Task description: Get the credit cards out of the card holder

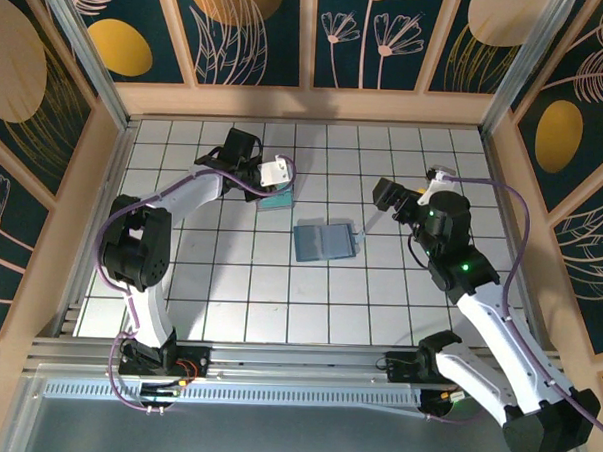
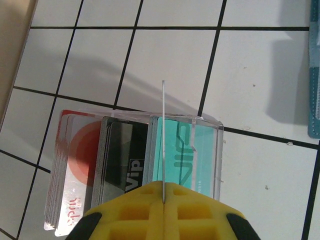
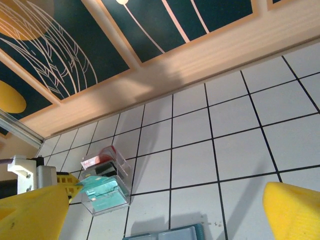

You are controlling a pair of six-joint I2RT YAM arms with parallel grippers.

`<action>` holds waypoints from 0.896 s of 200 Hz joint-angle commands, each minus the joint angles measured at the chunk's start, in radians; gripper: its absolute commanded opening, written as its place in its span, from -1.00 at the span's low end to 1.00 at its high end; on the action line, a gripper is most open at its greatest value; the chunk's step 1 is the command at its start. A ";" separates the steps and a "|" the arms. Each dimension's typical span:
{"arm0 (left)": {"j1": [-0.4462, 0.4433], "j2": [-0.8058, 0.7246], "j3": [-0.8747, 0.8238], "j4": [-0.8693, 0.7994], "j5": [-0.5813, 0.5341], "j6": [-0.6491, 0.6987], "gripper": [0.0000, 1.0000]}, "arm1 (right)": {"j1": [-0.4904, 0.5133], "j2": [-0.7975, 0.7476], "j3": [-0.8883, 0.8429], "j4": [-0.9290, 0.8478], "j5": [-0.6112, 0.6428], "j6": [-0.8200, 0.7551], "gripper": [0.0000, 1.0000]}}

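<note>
**A:** What has the left gripper (image 2: 163,189) got?

**B:** Its yellow fingers are pressed together on one card (image 2: 163,130), held on edge so that the wrist camera sees it as a thin line. It hangs over the clear box (image 2: 218,160), above the slot with the teal cards.

**A:** And the card holder (image 1: 326,241)?

**B:** It lies open and flat near the middle of the table (image 1: 229,283), well apart from the box, which sits closer to the far edge. I can't tell whether any cards are left in it.

**A:** So the step is dropping this card into the box?

**B:** That's my reading. To do it well, keep the card upright and lined up with the gap between the dividers. Lower it until its bottom edge is inside the walls, and only then let go. If it is let go too high or tilted, it could catch on the rim and slide onto the tiles.

**A:** And the right gripper (image 3: 167,212)?

**B:** Its fingers are spread wide with nothing between them, and it hovers near the holder's right side. It would have to come down first to pin the holder for the next pull.
</note>
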 commanded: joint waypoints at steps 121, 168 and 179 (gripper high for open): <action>0.035 0.077 0.007 -0.053 0.040 0.120 -1.00 | -0.001 0.014 0.016 -0.058 0.075 0.075 0.99; 0.038 0.109 0.032 -0.082 0.038 0.149 -1.00 | -0.002 0.018 0.019 -0.058 0.078 0.074 0.99; 0.039 0.116 0.044 -0.087 0.037 0.150 -1.00 | -0.001 0.020 0.019 -0.058 0.077 0.073 0.99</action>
